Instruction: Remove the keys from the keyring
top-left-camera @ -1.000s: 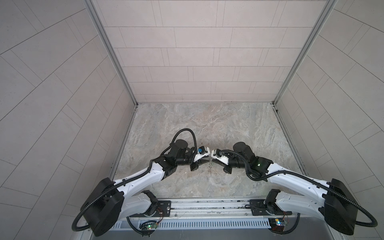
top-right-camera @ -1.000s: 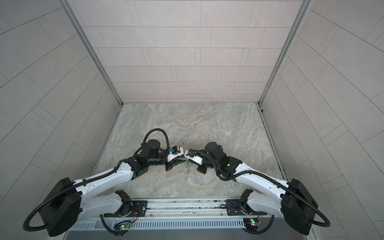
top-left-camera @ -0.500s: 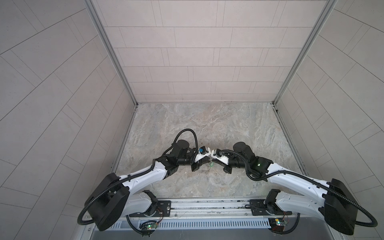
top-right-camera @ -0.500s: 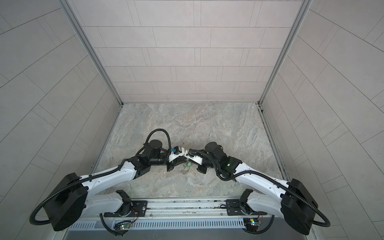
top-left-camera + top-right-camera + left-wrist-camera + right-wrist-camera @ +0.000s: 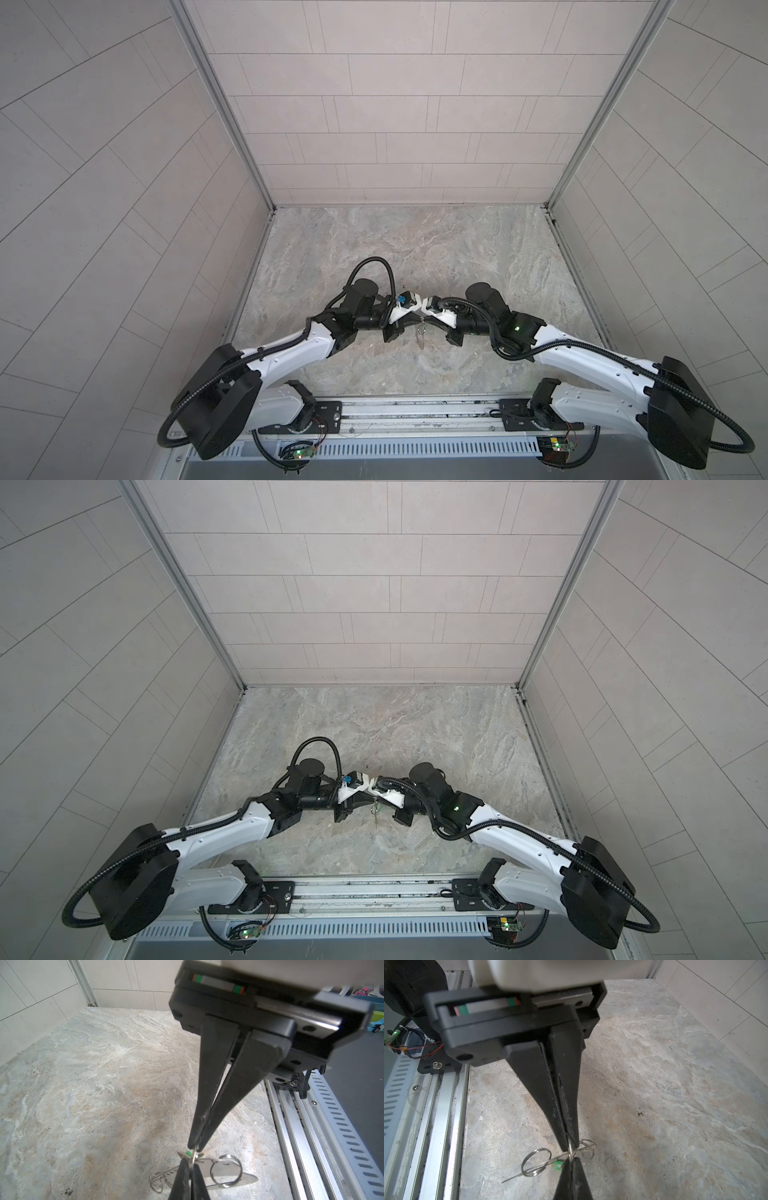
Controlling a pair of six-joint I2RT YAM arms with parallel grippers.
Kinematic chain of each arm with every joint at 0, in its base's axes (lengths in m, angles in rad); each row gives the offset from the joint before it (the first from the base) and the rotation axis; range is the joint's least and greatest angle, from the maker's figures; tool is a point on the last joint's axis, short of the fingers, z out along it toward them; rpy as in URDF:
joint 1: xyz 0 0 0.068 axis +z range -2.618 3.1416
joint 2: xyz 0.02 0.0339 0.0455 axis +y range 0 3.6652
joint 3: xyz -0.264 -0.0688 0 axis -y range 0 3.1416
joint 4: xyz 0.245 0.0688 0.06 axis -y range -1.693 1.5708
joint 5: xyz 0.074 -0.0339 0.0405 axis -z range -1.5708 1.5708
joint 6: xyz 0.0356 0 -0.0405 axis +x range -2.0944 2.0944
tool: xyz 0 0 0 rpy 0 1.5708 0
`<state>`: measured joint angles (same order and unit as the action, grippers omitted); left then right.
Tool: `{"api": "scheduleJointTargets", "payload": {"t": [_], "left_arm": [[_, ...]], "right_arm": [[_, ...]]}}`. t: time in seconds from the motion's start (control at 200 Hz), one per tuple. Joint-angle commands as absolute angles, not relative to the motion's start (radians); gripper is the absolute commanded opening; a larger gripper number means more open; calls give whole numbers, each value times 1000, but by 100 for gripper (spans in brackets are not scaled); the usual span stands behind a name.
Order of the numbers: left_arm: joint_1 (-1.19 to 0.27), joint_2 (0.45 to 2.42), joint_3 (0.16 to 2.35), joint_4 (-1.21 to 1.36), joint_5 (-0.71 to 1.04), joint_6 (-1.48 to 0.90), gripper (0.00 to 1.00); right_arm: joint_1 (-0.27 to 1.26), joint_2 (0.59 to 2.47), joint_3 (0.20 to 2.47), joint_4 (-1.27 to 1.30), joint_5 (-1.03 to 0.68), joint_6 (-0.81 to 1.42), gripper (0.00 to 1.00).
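Marble tabletop, centre near: left gripper and right gripper, tip to tip, both clamp the keyring; green key not yet off, likely needs sliding free.

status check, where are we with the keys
left gripper, right gripper shut tip to tip on keyring loop. green key not off, beside the tips. nothing blocking.

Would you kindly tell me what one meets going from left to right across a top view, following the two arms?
Black shoulder housing of the left arm → left gripper, shut → grey metal keyring with silver wire loops, hanging between the tips → right gripper, shut → black shoulder housing of the right arm.
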<state>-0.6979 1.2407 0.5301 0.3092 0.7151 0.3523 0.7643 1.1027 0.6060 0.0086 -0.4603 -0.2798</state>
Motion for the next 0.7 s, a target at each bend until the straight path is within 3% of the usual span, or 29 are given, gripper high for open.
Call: {"api": "scheduleJointTargets", "payload": {"t": [0.0,0.15,0.415,0.696], "left_arm": [[-703,1249,535,319,736,385,0],[-703,1236,551,260,708,439,0],[-703,1217,552,266,691,488,0],[-703,1214,570,276,693,504,0]], "right_arm": [[767,1095,653,10,-442,-279,11],[761,1033,640,-40,-351,-298,31],[733,1000,571,-80,-340,-268,33],[729,1087,582,-41,-402,-213,35]]}}
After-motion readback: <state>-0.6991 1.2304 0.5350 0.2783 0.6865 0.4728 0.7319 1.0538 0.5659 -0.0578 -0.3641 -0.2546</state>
